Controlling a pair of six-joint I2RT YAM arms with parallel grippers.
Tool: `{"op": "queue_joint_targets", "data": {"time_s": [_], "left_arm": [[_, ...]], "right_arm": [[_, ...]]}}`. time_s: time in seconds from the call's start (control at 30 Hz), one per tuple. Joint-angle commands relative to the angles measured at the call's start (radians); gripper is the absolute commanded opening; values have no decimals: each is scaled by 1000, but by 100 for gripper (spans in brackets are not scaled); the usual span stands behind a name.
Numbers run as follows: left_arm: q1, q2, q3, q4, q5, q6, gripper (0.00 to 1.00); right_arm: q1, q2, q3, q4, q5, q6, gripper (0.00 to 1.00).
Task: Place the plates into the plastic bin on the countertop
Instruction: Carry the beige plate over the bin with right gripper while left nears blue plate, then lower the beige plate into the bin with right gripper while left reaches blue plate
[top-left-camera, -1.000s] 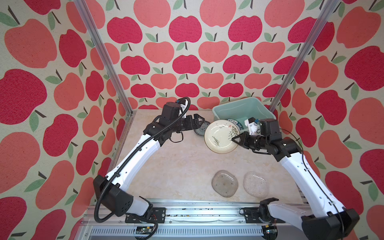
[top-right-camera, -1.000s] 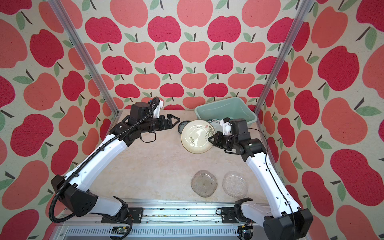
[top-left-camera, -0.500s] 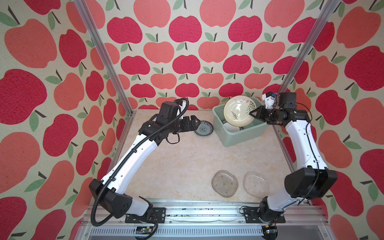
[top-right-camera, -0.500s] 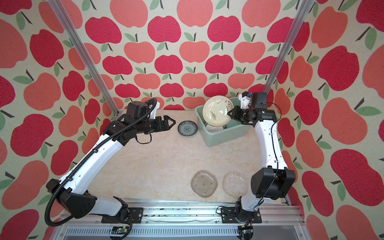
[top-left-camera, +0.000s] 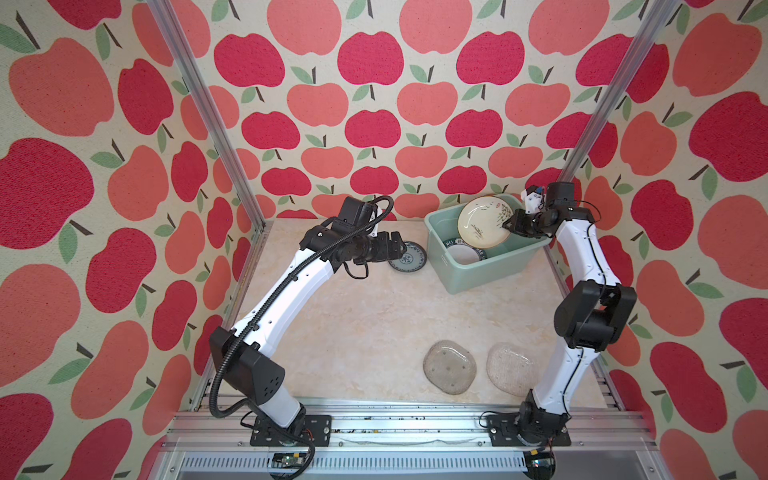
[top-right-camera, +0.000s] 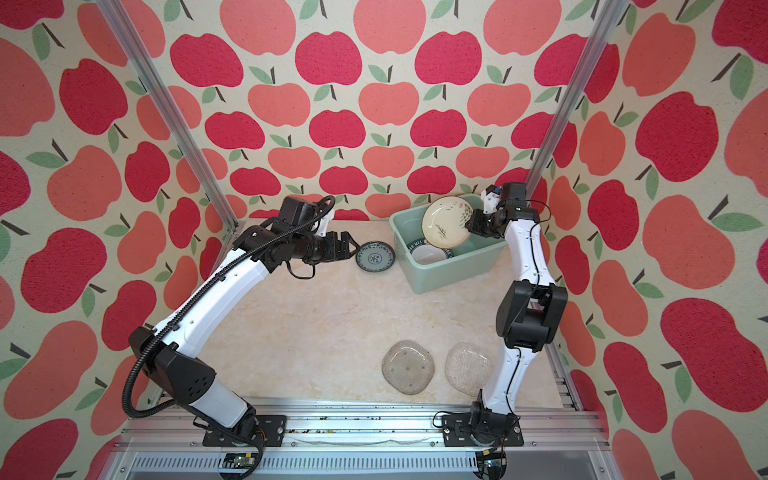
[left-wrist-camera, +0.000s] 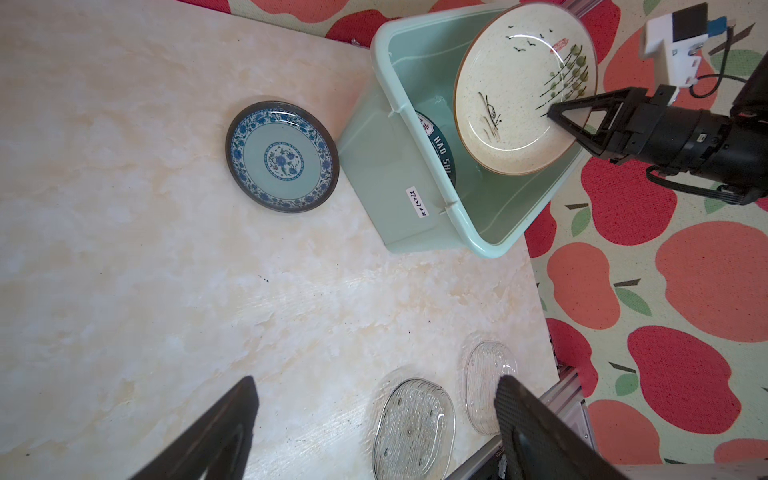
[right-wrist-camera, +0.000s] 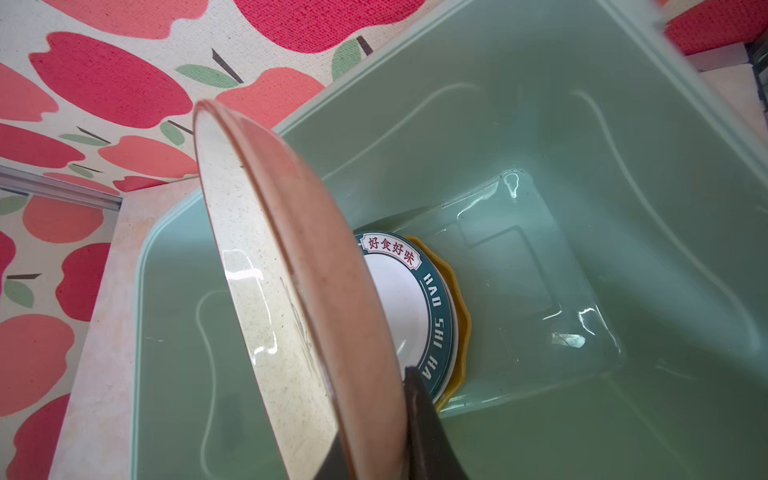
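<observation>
1 cream plate (top-left-camera: 482, 220) hangs tilted over the plastic bin (top-left-camera: 478, 278), its rim clenched by the right hand (top-left-camera: 508, 225). Inside, 1 lettered plate (right-wrist-camera: 399, 299) tops 1 yellow plate (right-wrist-camera: 463, 328). On the surface (top-left-camera: 353, 324): 1 blue plate (left-wrist-camera: 282, 157), 2 glass plates (top-left-camera: 451, 366). The left hand (left-wrist-camera: 376, 386) gapes empty.

Mint-green plastic bin (top-left-camera: 478, 274) at the countertop's (top-left-camera: 353, 324) 1 o'clock holds a teal-lettered white plate (top-left-camera: 463, 251) on a yellow scalloped plate (right-wrist-camera: 462, 320). A speckled cream plate (top-left-camera: 484, 222) tilts steeply above them. Blue patterned plate (top-left-camera: 409, 257) lies flat at 12 o'clock, and two clear glass plates (top-left-camera: 449, 366) (top-left-camera: 509, 368) lie at 5.
</observation>
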Motion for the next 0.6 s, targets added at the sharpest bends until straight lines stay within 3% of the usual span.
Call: {"op": "queue_joint_targets", "data": {"time_s": [0.0,0.23,0.57], "left_arm": [[-4,57,70,-62,17,16,91],[-17,165,189,-100,16,19,91],[-36,246,264,-143,14,17,91]], "right_arm": [[18,39,85,23,-54,-94,0],[67,182,198,-83,-113,-226,0],[89,277,231,-125,-113,-245,0]]}}
